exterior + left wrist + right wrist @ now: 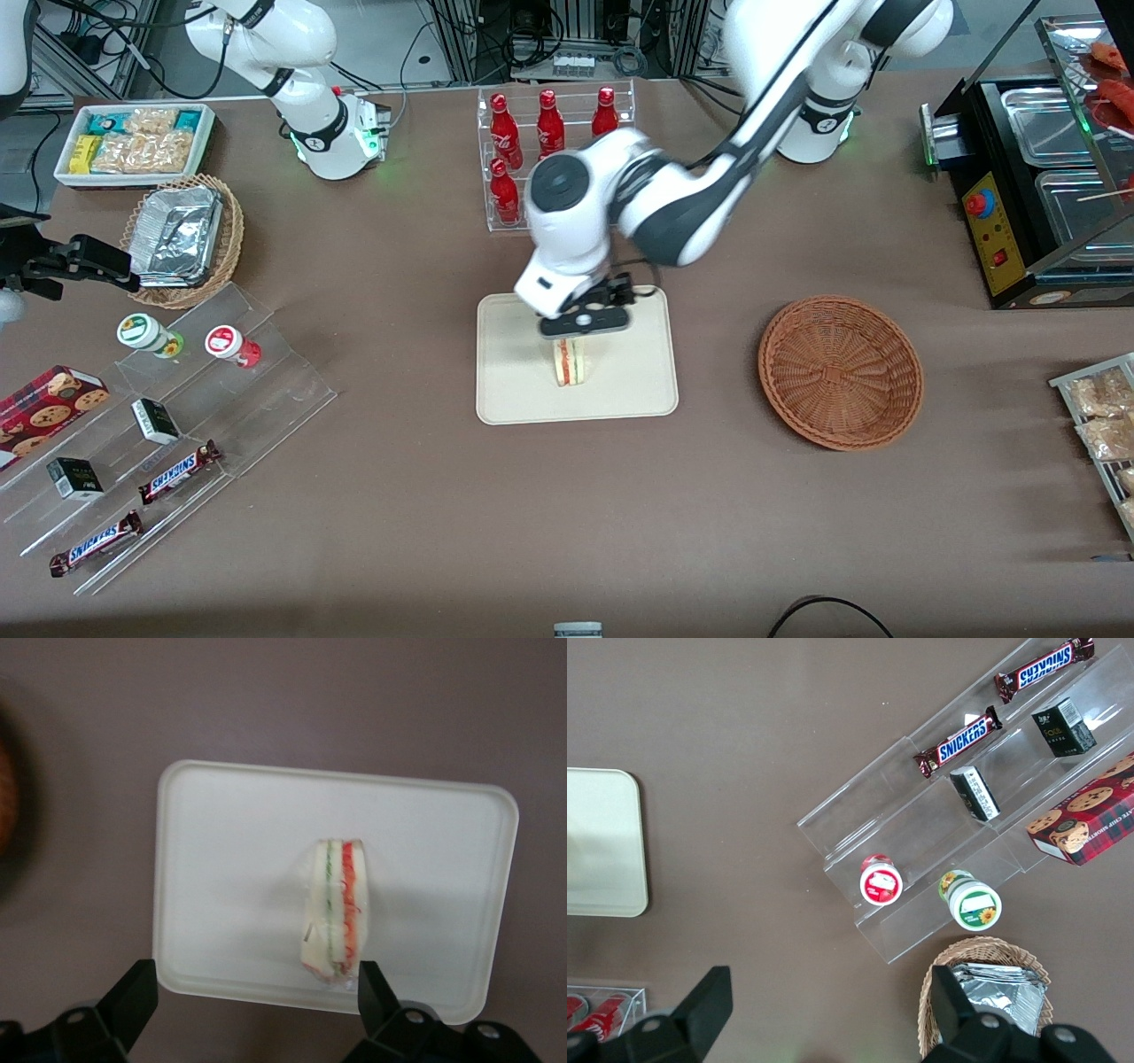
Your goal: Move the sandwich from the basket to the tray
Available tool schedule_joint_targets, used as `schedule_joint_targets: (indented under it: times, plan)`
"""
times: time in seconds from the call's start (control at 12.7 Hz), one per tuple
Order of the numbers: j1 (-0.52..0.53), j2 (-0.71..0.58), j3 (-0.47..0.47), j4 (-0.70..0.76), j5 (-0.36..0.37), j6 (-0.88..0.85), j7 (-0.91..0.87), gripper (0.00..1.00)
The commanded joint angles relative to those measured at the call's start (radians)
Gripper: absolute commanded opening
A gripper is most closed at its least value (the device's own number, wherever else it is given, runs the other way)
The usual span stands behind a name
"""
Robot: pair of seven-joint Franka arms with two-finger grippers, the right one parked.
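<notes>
The sandwich (571,361) was found standing on its edge on the tray (514,390), and the basket (840,372) lay empty on the counter (567,514) toward the working arm's end. The gripper (585,330) was positioned above the sandwich with its jaws spread wide and released, apparently clear of the bread. Transfer appeared complete; only withdrawal of the arm was judged to remain.

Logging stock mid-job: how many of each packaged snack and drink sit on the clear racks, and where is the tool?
Red cola bottles: 6
Snickers bars: 2
Small dark cartons: 2
Lidded cups: 2
Total: 12
Tool: open, above the sandwich on the tray.
</notes>
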Motion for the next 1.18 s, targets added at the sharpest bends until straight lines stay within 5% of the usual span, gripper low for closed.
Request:
schedule_joint_targets:
  times: [0.0,0.31,1.1]
  plan:
    - [-0.003,-0.139,0.081,-0.038,-0.063,-0.138,0.091,1.0]
    - [-0.005,-0.289,0.25,-0.042,-0.161,-0.343,0.36,1.0]
    - [0.001,-0.444,0.52,-0.035,-0.161,-0.529,0.753,1.0]
